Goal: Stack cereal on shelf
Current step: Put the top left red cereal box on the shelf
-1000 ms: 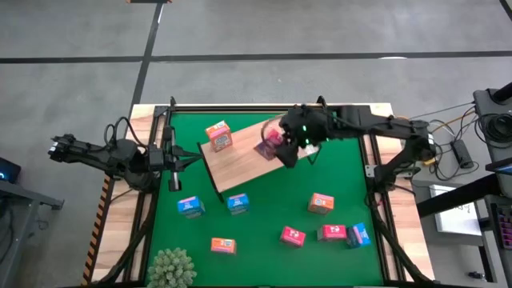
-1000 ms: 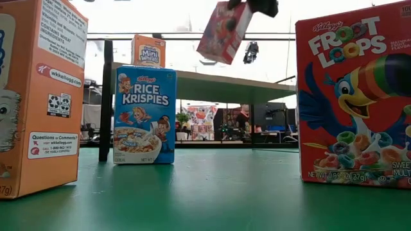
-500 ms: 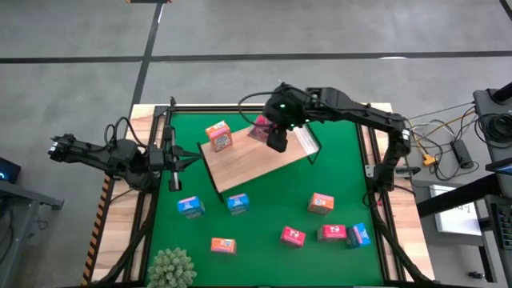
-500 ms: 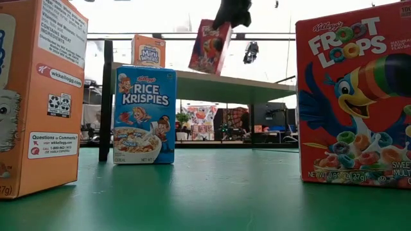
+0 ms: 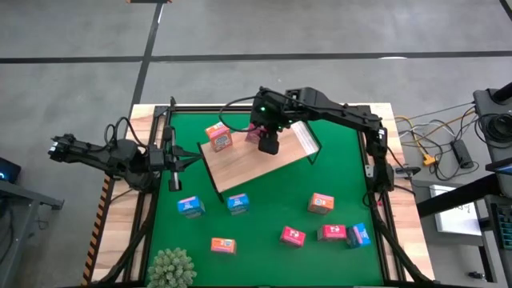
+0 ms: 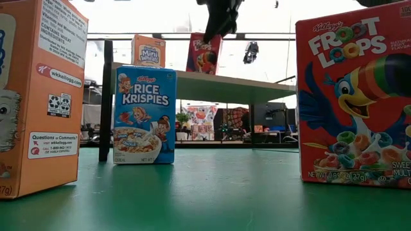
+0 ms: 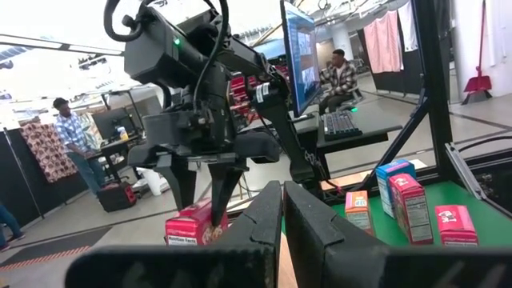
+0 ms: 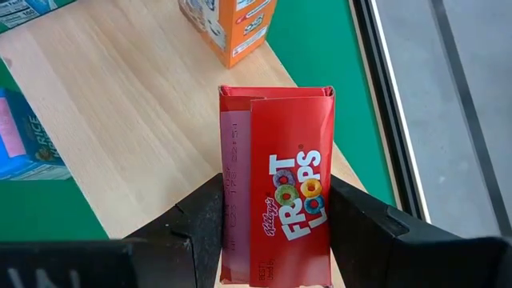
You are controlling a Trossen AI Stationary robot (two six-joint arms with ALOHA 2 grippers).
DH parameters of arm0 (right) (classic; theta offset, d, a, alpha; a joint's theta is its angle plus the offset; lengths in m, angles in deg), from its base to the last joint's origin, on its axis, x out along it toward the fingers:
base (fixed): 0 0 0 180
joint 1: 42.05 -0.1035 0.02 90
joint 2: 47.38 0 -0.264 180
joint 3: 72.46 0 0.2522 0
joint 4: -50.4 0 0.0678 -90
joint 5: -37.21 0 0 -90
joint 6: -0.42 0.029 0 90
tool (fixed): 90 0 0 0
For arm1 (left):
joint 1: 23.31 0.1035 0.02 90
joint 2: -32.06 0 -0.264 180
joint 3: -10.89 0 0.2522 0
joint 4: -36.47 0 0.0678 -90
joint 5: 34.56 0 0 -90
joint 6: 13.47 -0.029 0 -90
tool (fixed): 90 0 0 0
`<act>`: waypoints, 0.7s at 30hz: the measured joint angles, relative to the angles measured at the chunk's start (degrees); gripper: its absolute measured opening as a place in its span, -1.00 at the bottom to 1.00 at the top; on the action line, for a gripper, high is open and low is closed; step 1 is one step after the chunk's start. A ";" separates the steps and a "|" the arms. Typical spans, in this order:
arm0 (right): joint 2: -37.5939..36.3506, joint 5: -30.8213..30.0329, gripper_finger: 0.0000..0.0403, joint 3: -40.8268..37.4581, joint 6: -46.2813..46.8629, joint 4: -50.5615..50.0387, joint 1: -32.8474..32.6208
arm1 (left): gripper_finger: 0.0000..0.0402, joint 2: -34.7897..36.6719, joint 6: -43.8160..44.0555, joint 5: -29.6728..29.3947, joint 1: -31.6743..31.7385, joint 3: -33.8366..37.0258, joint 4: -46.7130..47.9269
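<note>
1. The right claw [image 5: 269, 141] hangs over the far part of the shelf [image 5: 248, 164], clamped on a red Froot Loops box [image 8: 278, 212]; the wrist view shows a dark finger [image 8: 200, 228] pressed to each side of it.
2. In the low view that box [image 6: 203, 54] stands upright at the level of the board's top; whether it touches the wood cannot be told.
3. Nearest neighbour: the orange Mini-Wheats box [image 5: 218, 135], standing on the shelf just beside the claw, toward the left arm.
4. The light board beyond the held box lies bare out to its dark-framed edges.
5. On the green surface [image 5: 264, 216] below the shelf: two blue Rice Krispies boxes [image 5: 190, 206], [image 5: 238, 203], two orange boxes [image 5: 321, 203], [image 5: 223, 245], two red boxes [image 5: 293, 235], [image 5: 332, 232] and a third blue one [image 5: 361, 234] touching the latter.
6. A fuzzy green plant [image 5: 171, 268] sits at the near edge.
7. The left claw [image 5: 178, 159] waits at the surface's left rim, fingers closed on nothing, well apart from every box.
</note>
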 joint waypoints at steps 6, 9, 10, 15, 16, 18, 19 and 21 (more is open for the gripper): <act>0.41 -0.05 -0.03 -0.02 0.36 0.05 0.87 | -1.00 -0.04 -0.01 0.00 0.02 -0.02 -0.02; 0.41 -0.10 0.03 -0.02 0.61 0.18 1.31 | -1.00 -0.04 -0.02 0.00 0.02 -0.02 -0.02; 0.41 -0.08 0.05 -0.04 0.81 0.18 1.40 | -1.00 -0.04 -0.02 0.00 0.00 -0.02 -0.02; 0.41 -0.04 0.17 -0.06 2.03 0.20 1.81 | -1.00 -0.04 -0.02 0.00 0.00 -0.04 -0.02; 0.41 -0.04 0.20 -0.10 2.03 0.20 1.81 | -1.00 -0.04 -0.02 0.00 0.00 -0.04 -0.04; 0.36 -0.05 0.26 -0.10 2.05 0.22 1.81 | -1.00 -0.04 -0.02 0.00 0.00 -0.04 -0.04; 0.26 -0.04 0.29 0.03 2.07 0.17 1.81 | -1.00 -0.04 -0.02 0.00 0.00 -0.04 -0.04; 0.13 -0.03 0.33 1.08 2.42 0.14 1.79 | -1.00 -0.04 -0.02 0.00 0.00 -0.04 -0.04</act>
